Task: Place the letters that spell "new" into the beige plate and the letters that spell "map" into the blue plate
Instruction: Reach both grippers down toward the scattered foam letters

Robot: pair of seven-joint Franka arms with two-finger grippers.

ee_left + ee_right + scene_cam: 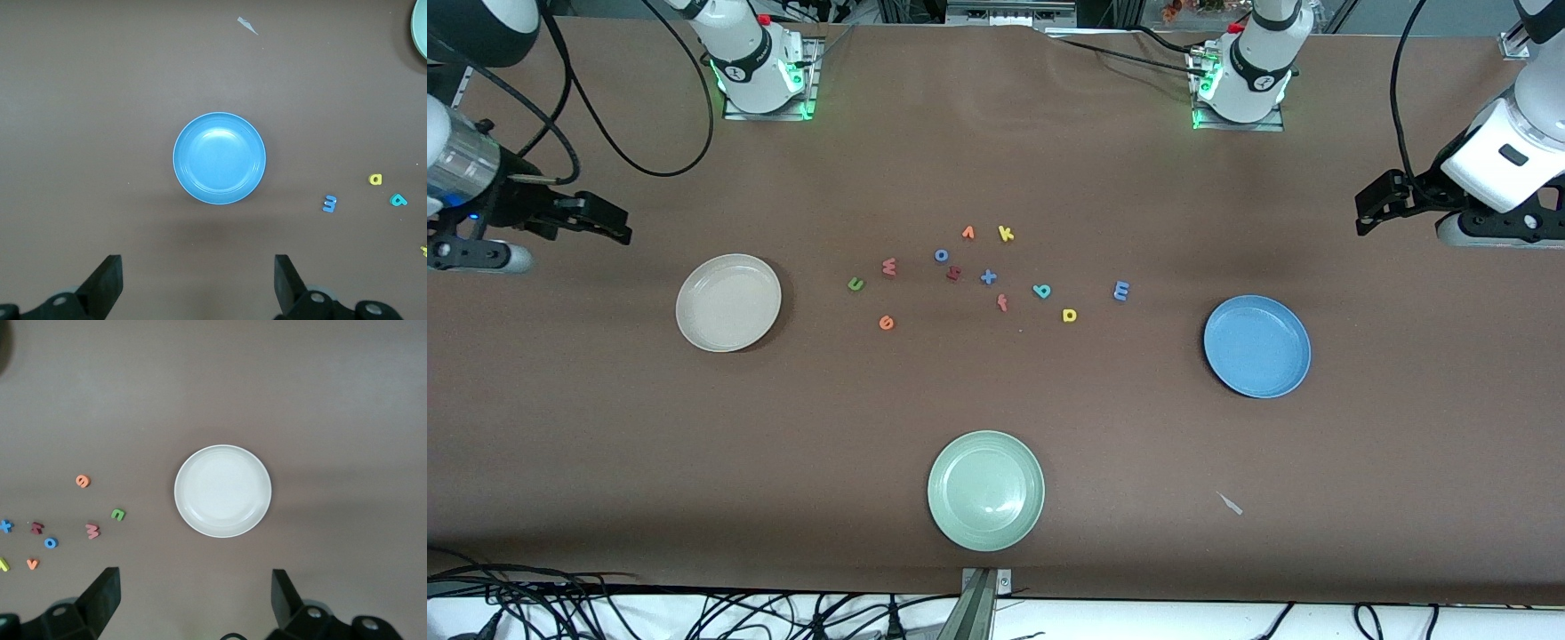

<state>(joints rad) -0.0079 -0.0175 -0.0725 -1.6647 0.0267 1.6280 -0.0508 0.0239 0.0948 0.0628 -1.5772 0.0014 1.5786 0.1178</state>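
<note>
The beige plate (727,302) (223,491) lies toward the right arm's end and the blue plate (1257,346) (219,158) toward the left arm's end, both with nothing in them. Between them on the table lie the green n (855,284) (118,514), pinkish w (889,266) (93,531), orange e (886,323) (82,481), blue m (1121,290) (329,203), yellow a (1069,315) (376,179) and teal p (1041,291) (398,199). My left gripper (1371,212) (198,280) and right gripper (615,229) (195,597) hang open high over the table's ends, holding nothing.
A pale green plate (985,490) sits nearest the front camera. Other letters lie among the task ones: blue o (941,255), orange v (967,233), yellow k (1006,234), blue x (988,276), red f (1002,303), a dark red letter (953,274). A small grey scrap (1230,503) lies near the blue plate.
</note>
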